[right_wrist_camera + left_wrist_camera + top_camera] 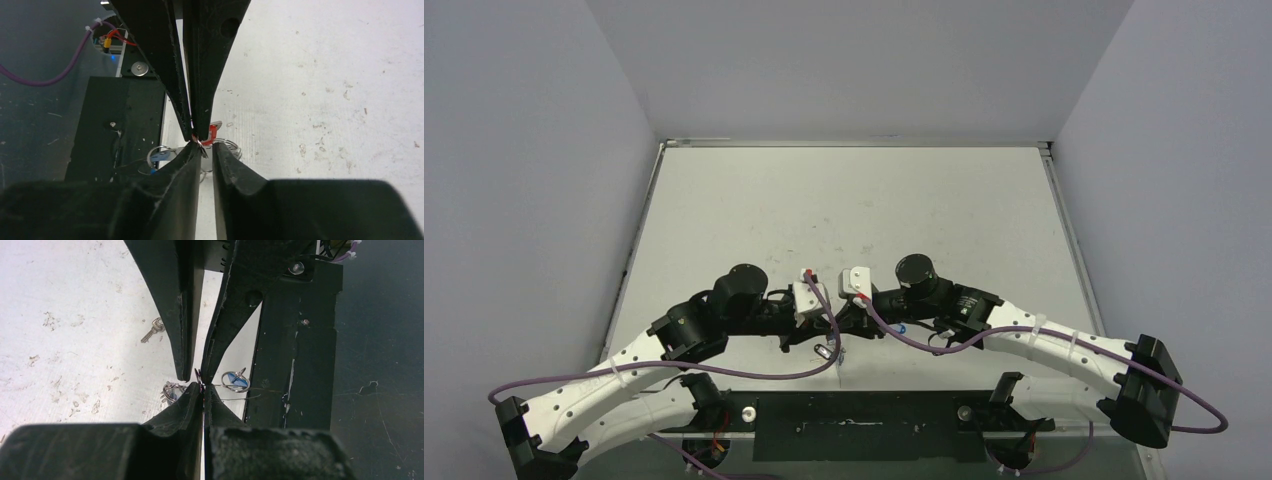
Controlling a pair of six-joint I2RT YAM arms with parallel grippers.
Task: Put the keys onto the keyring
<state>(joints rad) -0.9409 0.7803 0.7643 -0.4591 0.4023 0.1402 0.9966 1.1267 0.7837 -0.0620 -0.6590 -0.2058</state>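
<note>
My left gripper (819,332) (203,389) is shut at its tips on the red-tagged key (213,133), held well above the table near the front edge. My right gripper (849,322) (205,146) faces it tip to tip. Its fingers are slightly apart, and the left gripper's load sits at the gap. A small ring with the light blue tag (236,382) (159,155) hangs just beyond the tips. Thin wire arcs of the keyring (243,398) run beside it. A cluster of small silver rings (169,392) lies on the other side.
A bare silver key (152,331) lies loose on the white table (844,200). The black base plate (854,420) (295,365) borders the table right beside the grippers. Purple cables (754,375) loop from both arms.
</note>
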